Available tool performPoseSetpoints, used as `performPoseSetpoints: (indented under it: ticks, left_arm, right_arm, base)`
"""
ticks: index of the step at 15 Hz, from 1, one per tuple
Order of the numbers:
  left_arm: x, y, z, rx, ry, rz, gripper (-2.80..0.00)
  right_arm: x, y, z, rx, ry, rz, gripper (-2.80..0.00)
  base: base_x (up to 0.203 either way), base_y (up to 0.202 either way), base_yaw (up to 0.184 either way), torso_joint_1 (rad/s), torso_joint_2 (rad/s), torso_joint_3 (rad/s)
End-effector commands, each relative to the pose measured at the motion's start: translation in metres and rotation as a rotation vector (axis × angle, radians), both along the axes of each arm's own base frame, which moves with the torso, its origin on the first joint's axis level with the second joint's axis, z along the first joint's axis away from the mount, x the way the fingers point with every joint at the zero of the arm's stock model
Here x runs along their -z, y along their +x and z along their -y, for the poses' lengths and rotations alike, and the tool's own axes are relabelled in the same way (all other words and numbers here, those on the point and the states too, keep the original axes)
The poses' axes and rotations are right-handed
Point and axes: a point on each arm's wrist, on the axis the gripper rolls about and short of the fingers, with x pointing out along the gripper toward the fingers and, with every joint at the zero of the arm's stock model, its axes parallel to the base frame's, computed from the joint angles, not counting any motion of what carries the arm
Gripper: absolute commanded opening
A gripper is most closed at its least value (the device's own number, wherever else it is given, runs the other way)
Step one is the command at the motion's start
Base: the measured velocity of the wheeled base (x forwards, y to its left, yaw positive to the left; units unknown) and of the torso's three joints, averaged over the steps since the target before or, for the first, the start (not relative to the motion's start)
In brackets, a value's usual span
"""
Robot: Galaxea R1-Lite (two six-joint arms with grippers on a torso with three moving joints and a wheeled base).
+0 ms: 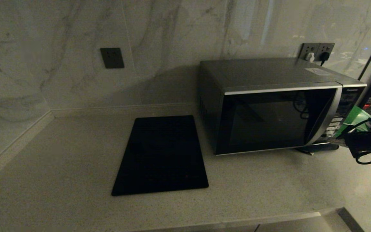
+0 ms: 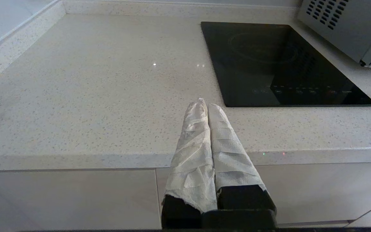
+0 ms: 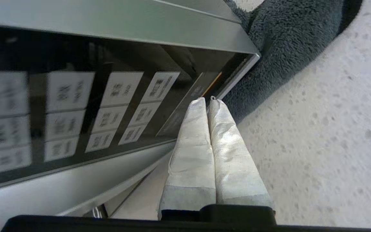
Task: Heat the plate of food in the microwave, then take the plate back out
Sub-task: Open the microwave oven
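The microwave (image 1: 269,106) stands on the counter at the right with its dark glass door closed; its grey side (image 2: 340,29) shows in the left wrist view. The plate of food is out of view. My right gripper (image 3: 207,99) is shut and empty, its taped tips close against the long bottom button of the keypad panel (image 3: 76,106); whether they touch it I cannot tell. In the head view that arm (image 1: 366,141) reaches in from the right edge to the keypad. My left gripper (image 2: 204,103) is shut and empty, held off the counter's front edge.
A flat black slab (image 1: 161,154) lies on the counter left of the microwave. A dark grey towel (image 3: 285,42) lies under the microwave's keypad corner. A green board (image 1: 356,119) leans behind the right arm. Wall sockets (image 1: 317,51) sit behind the oven.
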Motion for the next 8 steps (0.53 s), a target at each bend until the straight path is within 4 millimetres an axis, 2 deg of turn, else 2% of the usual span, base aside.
performPoseSetpoints:
  ticks: [1, 8]
  left_arm:
    - [-0.0001, 0.0001, 0.0000, -0.001, -0.001, -0.001, -2.80]
    - [-0.0001, 0.0001, 0.0000, -0.001, -0.001, -0.001, -2.80]
  right_arm:
    - [0.0053, 0.0055, -0.0004, -0.007, 0.006, -0.001, -2.80]
    - [0.0049, 0.0148, 0.0013, -0.008, 0.003, 0.018, -2.80]
  base:
    - [0.000, 0.000, 0.000, 0.000, 0.00, 0.000]
    - [0.000, 0.000, 0.000, 0.000, 0.00, 0.000]
